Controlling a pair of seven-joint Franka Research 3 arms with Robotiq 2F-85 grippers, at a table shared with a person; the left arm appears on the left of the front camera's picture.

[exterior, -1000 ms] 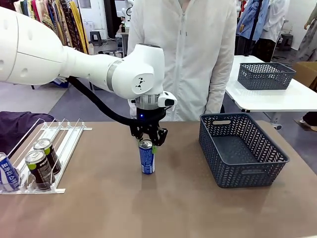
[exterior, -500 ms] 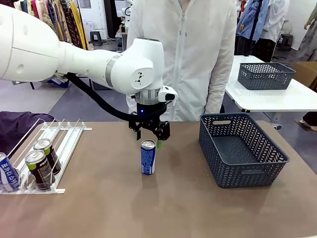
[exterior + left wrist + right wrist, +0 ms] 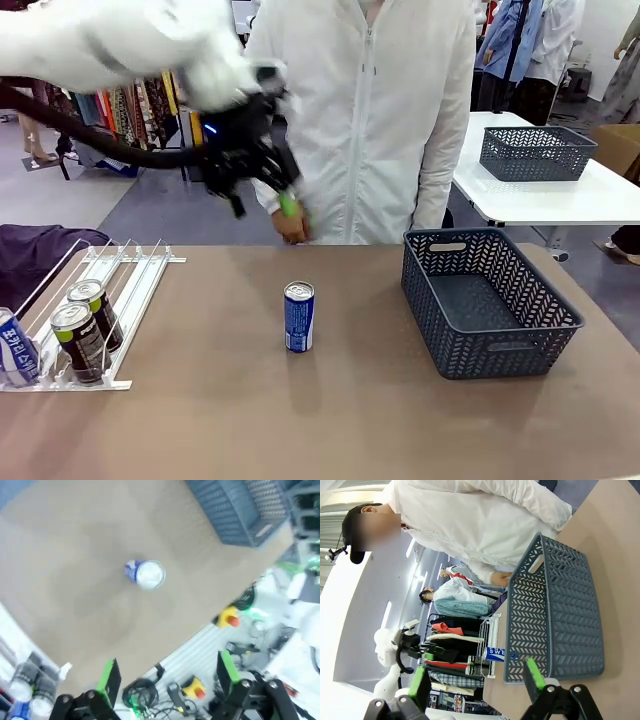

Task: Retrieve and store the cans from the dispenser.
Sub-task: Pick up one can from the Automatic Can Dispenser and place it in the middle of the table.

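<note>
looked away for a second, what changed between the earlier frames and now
The left claw let go of the blue can, opened and lifted away up and toward the robot's left. The can stands upright where it was, mid-table; the cans in the dispenser and the grey basket stayed put.

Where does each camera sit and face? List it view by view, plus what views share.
Front: fixed on the robot's side, facing across the table at the person; left gripper raised, blurred.
Left wrist: above the table, looking down on the blue can; left gripper open at the bottom edge.
Right wrist: low, rolled sideways, facing the basket; right gripper open.
Shared: the basket, in all three.
</note>
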